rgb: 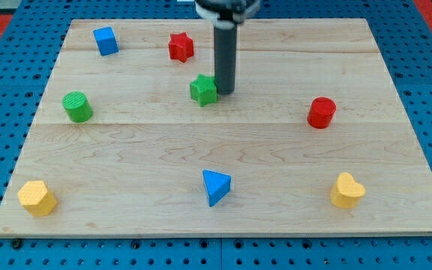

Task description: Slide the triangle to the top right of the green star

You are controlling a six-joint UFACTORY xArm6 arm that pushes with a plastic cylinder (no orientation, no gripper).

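The blue triangle [216, 186] lies on the wooden board near the view's bottom, at the middle. The green star [203, 89] sits in the upper middle of the board. My tip [224, 92] stands right beside the green star, on its right side, touching or nearly touching it. The triangle is far below the star and my tip.
A red star [180, 46] and a blue cube [106, 40] lie near the view's top left. A green cylinder [76, 106] is at the left, a red cylinder [322, 112] at the right. A yellow hexagon [37, 197] and a yellow heart [347, 190] sit in the bottom corners.
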